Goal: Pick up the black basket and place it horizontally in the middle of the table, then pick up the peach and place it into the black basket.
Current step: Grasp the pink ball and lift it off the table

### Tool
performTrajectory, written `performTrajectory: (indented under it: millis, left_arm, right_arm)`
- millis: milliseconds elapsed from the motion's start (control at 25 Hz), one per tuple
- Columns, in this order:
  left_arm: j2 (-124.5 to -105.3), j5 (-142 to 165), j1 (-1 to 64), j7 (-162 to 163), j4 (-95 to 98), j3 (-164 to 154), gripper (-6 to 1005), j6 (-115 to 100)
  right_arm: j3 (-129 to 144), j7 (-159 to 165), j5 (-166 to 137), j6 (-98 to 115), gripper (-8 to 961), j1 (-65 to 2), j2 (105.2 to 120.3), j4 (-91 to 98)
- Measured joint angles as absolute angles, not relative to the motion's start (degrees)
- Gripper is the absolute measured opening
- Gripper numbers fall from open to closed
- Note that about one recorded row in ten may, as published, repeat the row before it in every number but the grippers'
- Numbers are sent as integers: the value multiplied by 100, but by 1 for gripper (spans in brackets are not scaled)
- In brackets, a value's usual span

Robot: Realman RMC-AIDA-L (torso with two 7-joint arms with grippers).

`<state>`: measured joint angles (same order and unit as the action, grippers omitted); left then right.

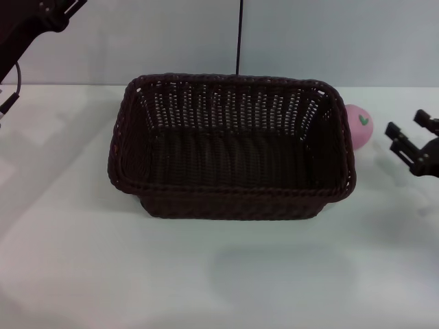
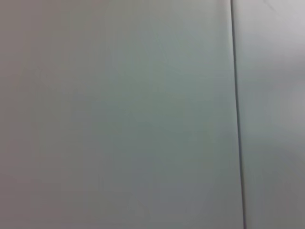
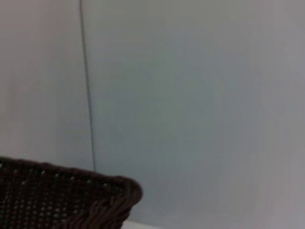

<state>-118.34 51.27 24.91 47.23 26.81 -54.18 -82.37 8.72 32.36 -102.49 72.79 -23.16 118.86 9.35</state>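
Head view, right claw [image 1: 409, 140]: prongs apart, holding nothing, above the worktop's right side, near the peach.
Peach [image 1: 359, 126]: on the worktop, touching or just beside the basket's right end, outside it.
Black basket [image 1: 232, 147]: upright mid-worktop, long side across; its rim corner [image 3: 125, 190] shows in the right wrist view.
Worktop [image 1: 82, 260]: white.
Left claw: cannot tell; only the left arm [image 1: 31, 20] shows, raised at the far left.

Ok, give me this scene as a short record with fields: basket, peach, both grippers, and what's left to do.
basket: black basket upright, lengthwise across the middle of the table, nothing inside
peach: pink peach on the table, just beyond the basket's right end
right gripper: right gripper open, right of the peach, holding nothing
left gripper: out of view; left arm raised at far left
remaining: peach not yet in basket
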Motion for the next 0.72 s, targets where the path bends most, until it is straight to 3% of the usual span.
performTrajectory:
  millis: [720]
  left_arm:
    - [-11832,5133,2438,4701,2612,-5502,860,-8548]
  right_arm:
    - [1120,3174,-10257,6265,520,-2883,11892,490]
